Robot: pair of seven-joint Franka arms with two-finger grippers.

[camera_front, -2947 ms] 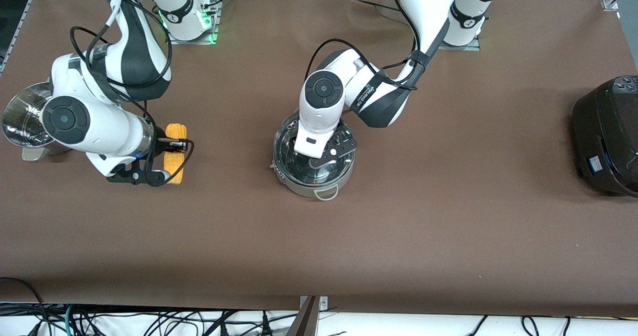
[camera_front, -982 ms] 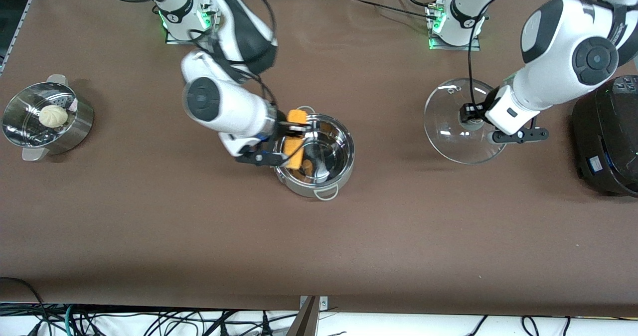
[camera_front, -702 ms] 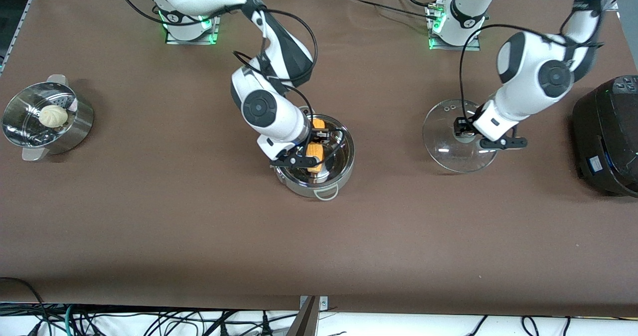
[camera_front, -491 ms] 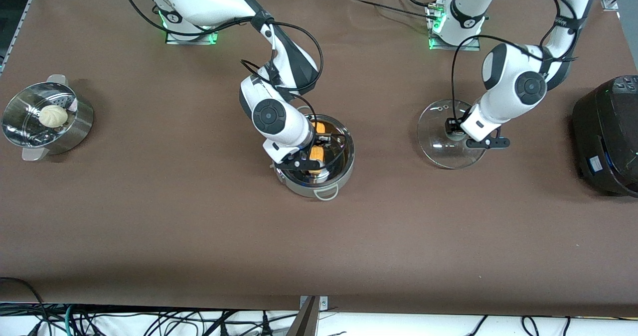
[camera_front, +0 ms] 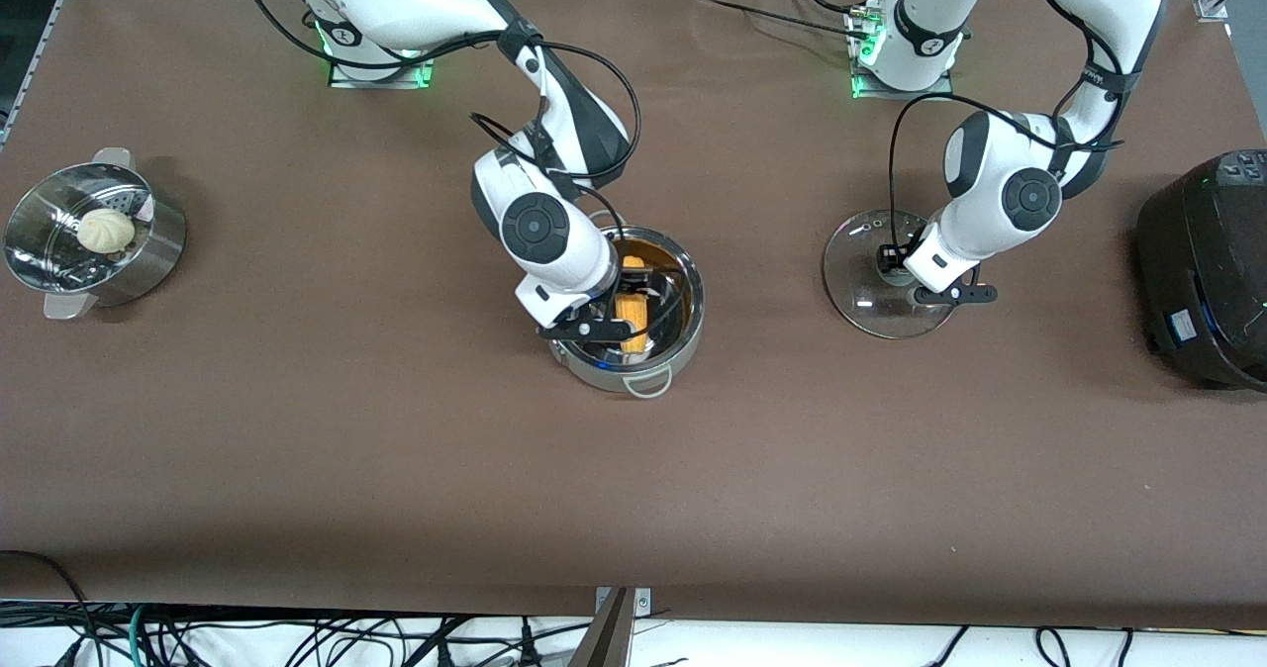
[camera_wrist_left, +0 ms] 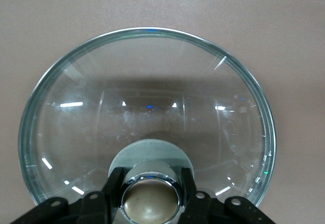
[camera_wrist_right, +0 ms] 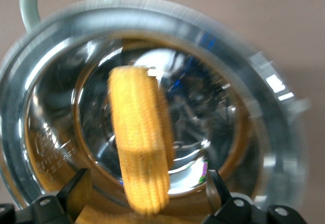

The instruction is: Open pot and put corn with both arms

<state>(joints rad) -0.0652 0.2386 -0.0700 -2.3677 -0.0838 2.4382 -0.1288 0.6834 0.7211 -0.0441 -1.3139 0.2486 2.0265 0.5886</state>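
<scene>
The shiny steel pot point(camera_front: 683, 335) stands open mid-table. The yellow corn point(camera_front: 631, 311) lies inside it, one end leaning on the wall; the right wrist view shows the corn point(camera_wrist_right: 139, 142) and the pot rim point(camera_wrist_right: 30, 71). My right gripper point(camera_front: 633, 296) hangs just over the pot's inside, open, its fingers point(camera_wrist_right: 76, 191) wide apart either side of the corn without touching it. My left gripper point(camera_front: 899, 269) is half open around the tan knob point(camera_wrist_left: 150, 201) of the glass lid point(camera_front: 871, 296), which sits low and flat over the table toward the left arm's end, beside the pot.
A steel steamer pot point(camera_front: 148, 251) with a white bun point(camera_front: 106, 230) stands at the right arm's end of the table. A big black cooker point(camera_front: 1203, 261) stands at the left arm's end, close to the lid.
My right gripper carried the corn into the pot, lowered it and opened, releasing it. My left gripper lifted the lid off, carried it toward the cooker and lowered it toward the table.
</scene>
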